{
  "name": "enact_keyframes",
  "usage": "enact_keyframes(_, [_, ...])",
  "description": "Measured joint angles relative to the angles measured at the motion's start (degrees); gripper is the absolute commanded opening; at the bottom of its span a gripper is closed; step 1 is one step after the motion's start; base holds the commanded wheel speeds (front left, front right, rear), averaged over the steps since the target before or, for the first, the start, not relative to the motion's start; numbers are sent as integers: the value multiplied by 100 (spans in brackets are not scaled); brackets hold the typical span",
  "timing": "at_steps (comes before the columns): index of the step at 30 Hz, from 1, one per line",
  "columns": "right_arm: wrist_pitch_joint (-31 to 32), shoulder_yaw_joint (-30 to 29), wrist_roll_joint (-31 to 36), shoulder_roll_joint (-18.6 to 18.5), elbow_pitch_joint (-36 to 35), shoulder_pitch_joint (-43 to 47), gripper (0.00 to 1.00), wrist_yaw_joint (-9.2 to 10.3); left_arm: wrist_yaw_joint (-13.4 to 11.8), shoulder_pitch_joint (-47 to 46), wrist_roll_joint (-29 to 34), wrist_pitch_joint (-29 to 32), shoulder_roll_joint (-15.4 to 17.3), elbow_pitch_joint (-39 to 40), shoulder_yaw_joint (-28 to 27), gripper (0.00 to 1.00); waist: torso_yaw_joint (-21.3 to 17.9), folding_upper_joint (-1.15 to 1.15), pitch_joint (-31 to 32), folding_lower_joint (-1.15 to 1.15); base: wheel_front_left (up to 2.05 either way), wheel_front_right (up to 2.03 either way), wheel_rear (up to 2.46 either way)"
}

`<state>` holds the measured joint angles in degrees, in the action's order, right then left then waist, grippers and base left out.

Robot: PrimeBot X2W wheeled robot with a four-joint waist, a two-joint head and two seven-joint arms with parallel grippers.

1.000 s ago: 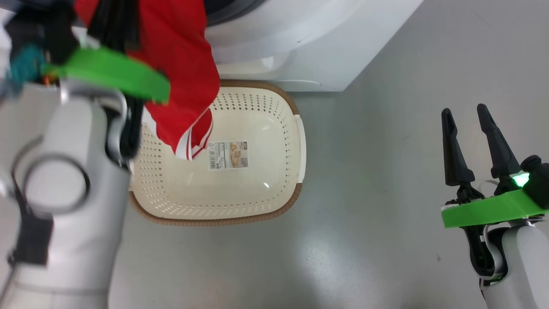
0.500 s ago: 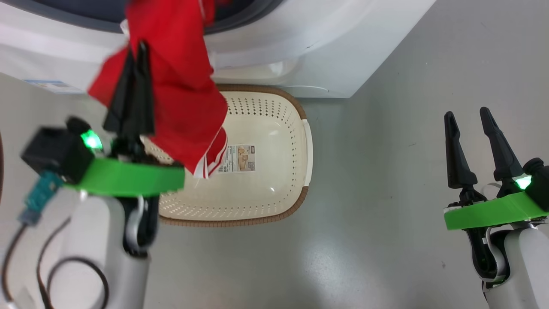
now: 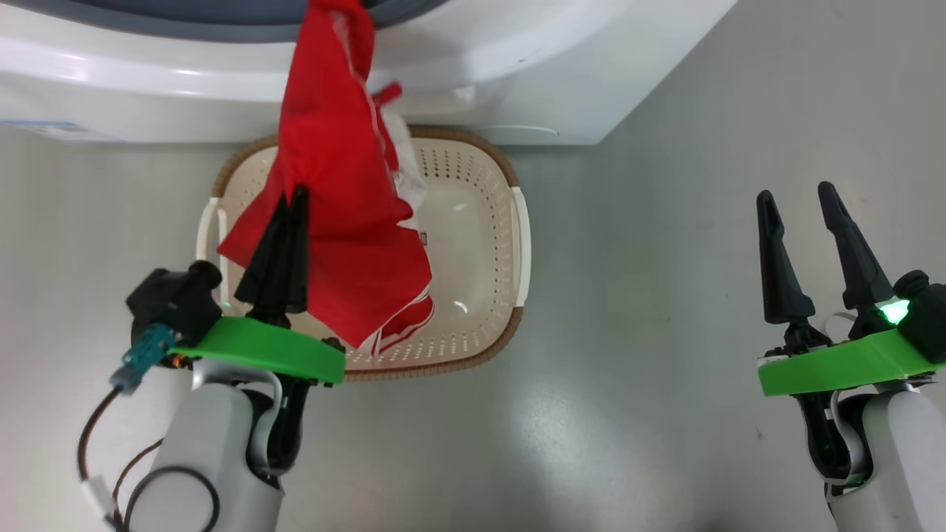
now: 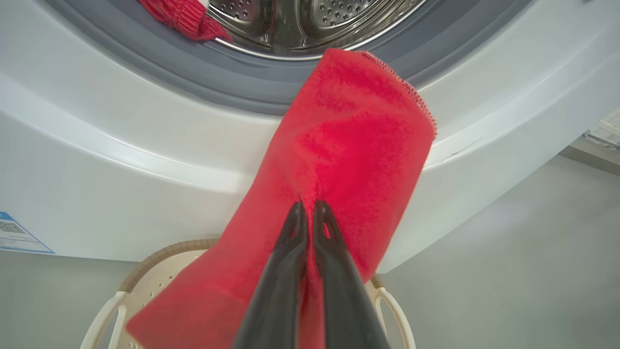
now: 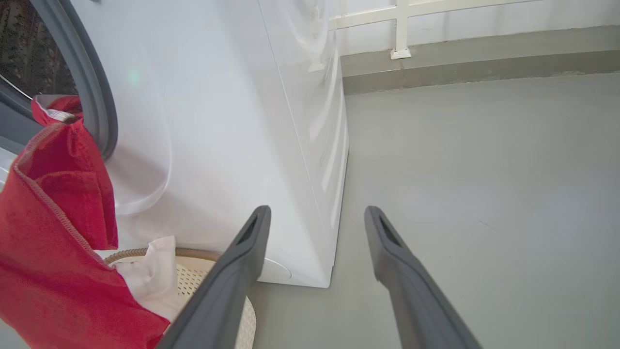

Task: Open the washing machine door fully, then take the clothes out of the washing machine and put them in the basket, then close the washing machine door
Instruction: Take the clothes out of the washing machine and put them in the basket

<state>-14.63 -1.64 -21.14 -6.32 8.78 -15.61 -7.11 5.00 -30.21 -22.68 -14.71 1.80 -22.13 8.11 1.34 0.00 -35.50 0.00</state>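
Washing machine (image 3: 517, 74): drum lip is draped by the clothes (image 3: 347, 222), above the basket (image 3: 521, 244). Cloth is pinched in the closed left gripper (image 3: 292, 193); right gripper (image 3: 794, 190) is held open (empty). If released now, it could be caught there, basket missed.

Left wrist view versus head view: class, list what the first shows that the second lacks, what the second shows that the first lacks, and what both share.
Left wrist view adds: the perforated steel drum, with a ribbed red scrap at its rim. Head view adds: the open right gripper, holding nothing, and the garment's white-striped hem. Both share: the left gripper shut on the bright red clothes, which hang from the white washing machine over the cream perforated plastic basket.
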Motion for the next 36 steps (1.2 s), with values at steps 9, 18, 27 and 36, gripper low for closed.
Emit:
enact_keyframes(9, [-1, 31, 0, 52, -63, -154, 100, 0, 68, -683, 229, 0, -4, -1591, -33, 0, -180, 0, -315, 0, 0, 0, 0])
enact_keyframes(18, [-1, 48, 0, 134, -127, -262, 100, 0, 158, -1270, 558, 0, -26, -3061, -7, 0, -404, 0, -653, 0, 0, 0, 0])
enact_keyframes(27, [-1, 45, 5, 164, -159, -358, 100, 0, 180, -1774, 797, 0, -35, -3752, -141, 0, -545, 0, -951, 0, 0, 0, 0])
enact_keyframes(36, [-1, 34, 18, 187, -154, -359, 100, 0, 210, -1889, 824, 0, -36, -3896, -279, 100, -535, 0, -916, 0, 0, 0, 0])
